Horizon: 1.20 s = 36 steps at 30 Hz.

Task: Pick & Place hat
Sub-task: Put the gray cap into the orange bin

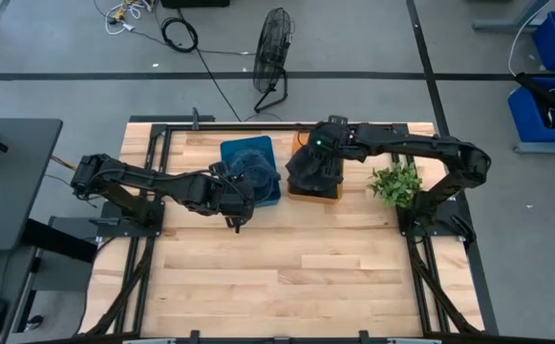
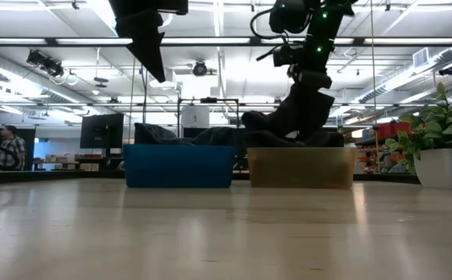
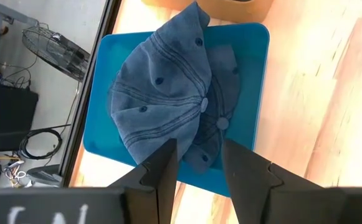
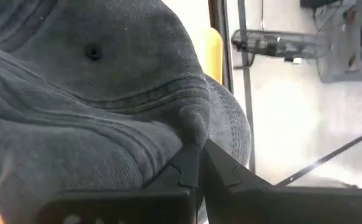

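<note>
Over the yellow bin [image 1: 315, 189] at the worktop's [image 1: 296, 277] back, the right end effector [image 4: 198, 163] pinches a grey hat's [image 4: 106, 93] fabric, apparently mid-place, a release next, while the left end effector [image 3: 196, 163] hovers part-open, empty, beside the blue tray [image 3: 255, 93].

The left gripper [image 3: 196, 163] is hovering near the desk's far edge, fingers slightly parted and holding nothing. The right gripper [image 4: 197, 163] is reaching toward the far edge's middle, fingers pinched together.
</note>
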Tool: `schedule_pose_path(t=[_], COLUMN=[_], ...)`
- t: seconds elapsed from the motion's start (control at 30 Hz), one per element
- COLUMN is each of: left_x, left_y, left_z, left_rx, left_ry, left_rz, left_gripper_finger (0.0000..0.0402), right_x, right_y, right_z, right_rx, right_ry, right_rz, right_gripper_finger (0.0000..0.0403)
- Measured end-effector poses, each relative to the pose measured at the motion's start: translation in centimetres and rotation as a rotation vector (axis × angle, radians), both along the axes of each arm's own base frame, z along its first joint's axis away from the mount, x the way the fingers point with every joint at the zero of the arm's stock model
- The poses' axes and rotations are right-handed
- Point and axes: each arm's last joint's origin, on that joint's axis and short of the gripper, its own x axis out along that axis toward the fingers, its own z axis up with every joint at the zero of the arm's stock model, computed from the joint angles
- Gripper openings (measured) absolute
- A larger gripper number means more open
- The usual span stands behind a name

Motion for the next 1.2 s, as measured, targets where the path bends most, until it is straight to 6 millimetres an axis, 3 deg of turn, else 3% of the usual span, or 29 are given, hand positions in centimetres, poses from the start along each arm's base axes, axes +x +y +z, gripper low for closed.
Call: schedule_pose_path(t=[0.1,0.3,0.47,0.63,1.0,1.2], left_x=[0.0,0.0,0.0,0.0,0.0,0.0], left_y=[0.0,0.0,0.0,0.0,0.0,0.1], left_z=[0.0,0.0,0.0,0.0,0.0,0.0], left_rx=[0.0,0.0,0.0,0.0,0.0,0.005], left_ry=[0.002,0.002,0.002,0.001,0.001,-0.003], left_rz=[0.0,0.0,0.0,0.0,0.0,0.008], left_gripper_finger=[0.0131,0.0131,0.0131,0.0131,0.0131,0.0131], right_x=[-0.1,-0.5,-1.2,-1.5,-1.3,-1.1], right_y=[-0.4,-1.0,-2.1,-2.5,-2.4,-1.2], right_z=[0.0,-0.5,-0.5,-0.6,-0.5,-0.1], right_rx=[0.049,0.316,0.266,0.272,0.208,0.186], right_ry=[-0.01,-0.087,-0.062,-0.055,-0.004,0.016], right_rz=[0.031,0.074,-0.029,-0.047,0.069,0.106], right_gripper_finger=[0.0004,0.0004,0.0007,0.0037,0.0134,0.0158])
